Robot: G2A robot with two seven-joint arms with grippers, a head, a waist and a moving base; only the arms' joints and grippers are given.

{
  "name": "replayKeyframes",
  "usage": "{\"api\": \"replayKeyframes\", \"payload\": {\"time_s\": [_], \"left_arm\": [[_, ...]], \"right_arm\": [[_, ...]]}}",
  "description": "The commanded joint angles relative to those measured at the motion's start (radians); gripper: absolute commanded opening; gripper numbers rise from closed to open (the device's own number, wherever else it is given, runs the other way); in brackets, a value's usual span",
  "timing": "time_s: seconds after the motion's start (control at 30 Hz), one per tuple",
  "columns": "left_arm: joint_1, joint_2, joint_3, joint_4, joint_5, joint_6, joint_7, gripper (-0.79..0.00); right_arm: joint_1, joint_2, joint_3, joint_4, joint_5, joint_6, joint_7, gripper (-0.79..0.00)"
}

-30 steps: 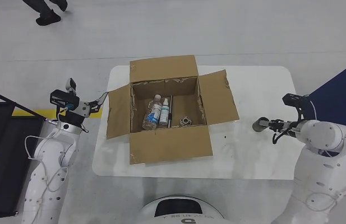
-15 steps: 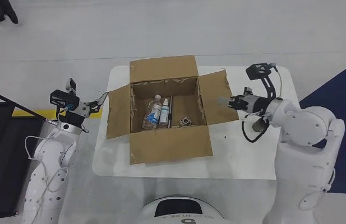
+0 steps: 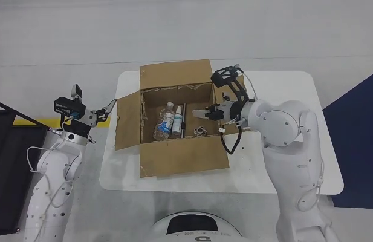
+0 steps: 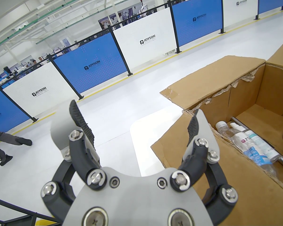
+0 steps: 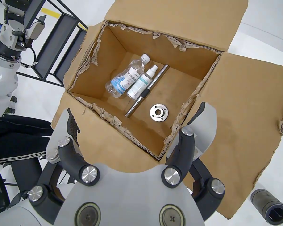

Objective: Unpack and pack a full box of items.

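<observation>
- Your left end effector [image 3: 105, 113] sits just outside the box [image 3: 174, 75], next to its left flap, with both fingers spread wide and nothing between them.
- Your left arm is bent and stays on the box's left side.
- Your right end effector [image 3: 199, 114] hangs over the open inside of the box, near its right wall, with the fingers parted and empty.
- Your right forearm crosses above the box's right flap.

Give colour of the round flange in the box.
The flange is shiny silver metal, clearest in the right wrist view.
</observation>
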State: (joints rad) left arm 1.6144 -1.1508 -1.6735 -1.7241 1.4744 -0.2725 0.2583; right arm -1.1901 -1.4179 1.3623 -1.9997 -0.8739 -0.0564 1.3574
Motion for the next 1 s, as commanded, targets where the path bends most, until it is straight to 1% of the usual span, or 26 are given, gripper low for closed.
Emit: {"api": "replayKeyframes", "payload": {"time_s": [0.0,0.3,0.37,0.47,0.53,0.63,0.67,0.7,0.77,0.83,0.97], "left_arm": [[0.0,0.0,0.0,0.0,0.0,0.0,0.0,0.0],[0.0,0.0,0.0,0.0,0.0,0.0,0.0,0.0],[0.0,0.0,0.0,0.0,0.0,0.0,0.0,0.0],[0.0,0.0,0.0,0.0,0.0,0.0,0.0,0.0],[0.0,0.0,0.0,0.0,0.0,0.0,0.0,0.0],[0.0,0.0,0.0,0.0,0.0,0.0,0.0,0.0],[0.0,0.0,0.0,0.0,0.0,0.0,0.0,0.0],[0.0,0.0,0.0,0.0,0.0,0.0,0.0,0.0],[0.0,0.0,0.0,0.0,0.0,0.0,0.0,0.0],[0.0,0.0,0.0,0.0,0.0,0.0,0.0,0.0],[0.0,0.0,0.0,0.0,0.0,0.0,0.0,0.0]], "right_arm": [[0.0,0.0,0.0,0.0,0.0,0.0,0.0,0.0],[-0.003,0.0,-0.008,0.013,-0.003,0.001,0.004,0.0],[0.018,-0.002,-0.065,0.059,-0.019,-0.008,0.018,0.0],[0.092,-0.011,-0.152,0.161,-0.028,0.02,-0.004,0.0],[0.138,-0.018,-0.219,0.218,-0.065,0.059,0.004,0.0],[0.175,-0.03,-0.304,0.279,-0.098,0.11,-0.013,0.0],[0.187,-0.033,-0.325,0.31,-0.122,0.134,-0.022,-0.117],[0.201,-0.037,-0.348,0.335,-0.14,0.158,-0.031,-0.185],[0.23,-0.048,-0.398,0.396,-0.183,0.22,-0.046,-0.215],[0.259,-0.06,-0.454,0.454,-0.229,0.277,-0.053,-0.188],[0.312,-0.084,-0.527,0.567,-0.294,0.383,-0.053,-0.219]]}}
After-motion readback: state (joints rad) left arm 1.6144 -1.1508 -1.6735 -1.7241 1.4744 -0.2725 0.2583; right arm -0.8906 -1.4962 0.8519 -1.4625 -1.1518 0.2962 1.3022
